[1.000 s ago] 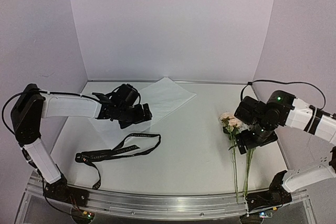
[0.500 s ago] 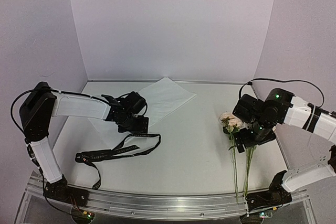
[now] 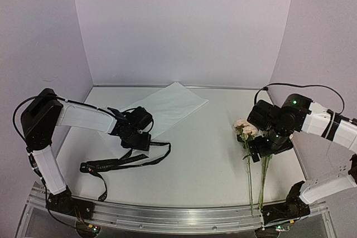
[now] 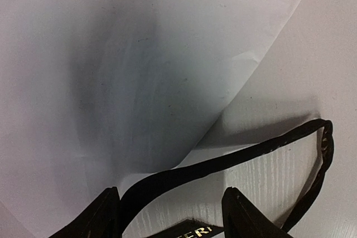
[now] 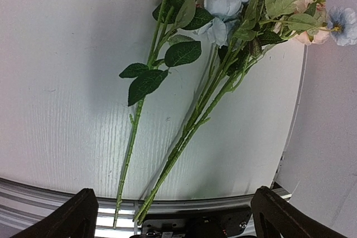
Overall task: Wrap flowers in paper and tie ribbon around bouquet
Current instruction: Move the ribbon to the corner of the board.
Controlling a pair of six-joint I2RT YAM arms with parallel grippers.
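The paper [image 3: 174, 104] is seen lying flat on the tabletop [image 3: 206, 160] at upper centre of the overhead view. The ribbon [image 3: 125, 161] is looped at lower left, just below the paper's near corner, and the flowers [image 3: 242, 126] are laid at the right, blooms toward the top and stems toward the bottom edge. The left arm's jaws are held spread low at that corner, with a ribbon strand seen between the fingers [image 4: 95, 221] but not pinched. The right arm's jaws are held wide apart above the flower stems, with nothing gripped.
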